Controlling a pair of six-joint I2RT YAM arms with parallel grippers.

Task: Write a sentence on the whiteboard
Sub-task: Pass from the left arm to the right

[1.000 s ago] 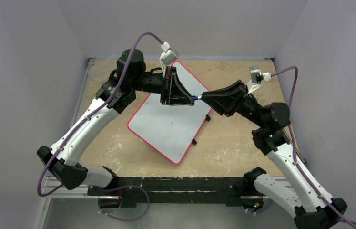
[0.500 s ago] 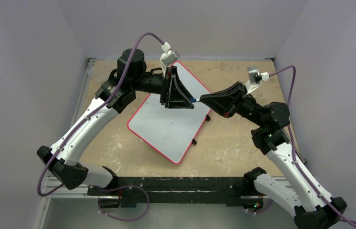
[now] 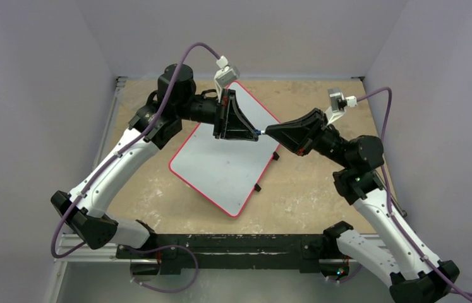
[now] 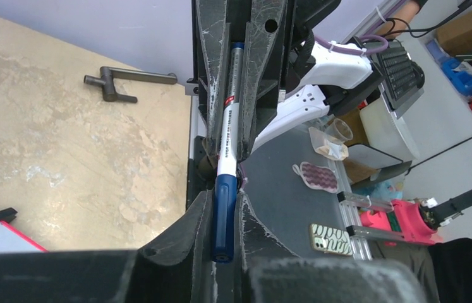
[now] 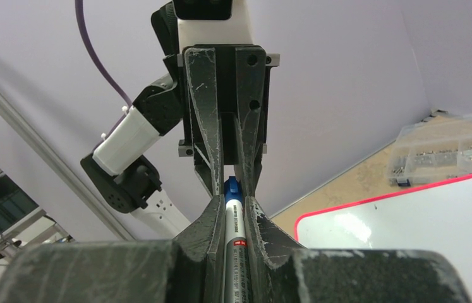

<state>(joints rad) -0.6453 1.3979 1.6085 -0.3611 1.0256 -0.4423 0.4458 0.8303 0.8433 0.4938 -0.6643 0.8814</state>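
We see two arms meeting nose to nose over the far half of a worn tan surface, with one marker spanning the gap between them. The left end effector is clamped on the marker's blue cap, and the right end effector is closed around its white barrel. In both wrist views the pen runs straight from one pair of fingers into the other. The whiteboard, red-rimmed and turned at an angle, lies flat on the surface beneath the left arm's wrist, which hides part of the board's left side. We can make out small black feet along its right edge. A clear compartment box sits just beyond the board's rim.
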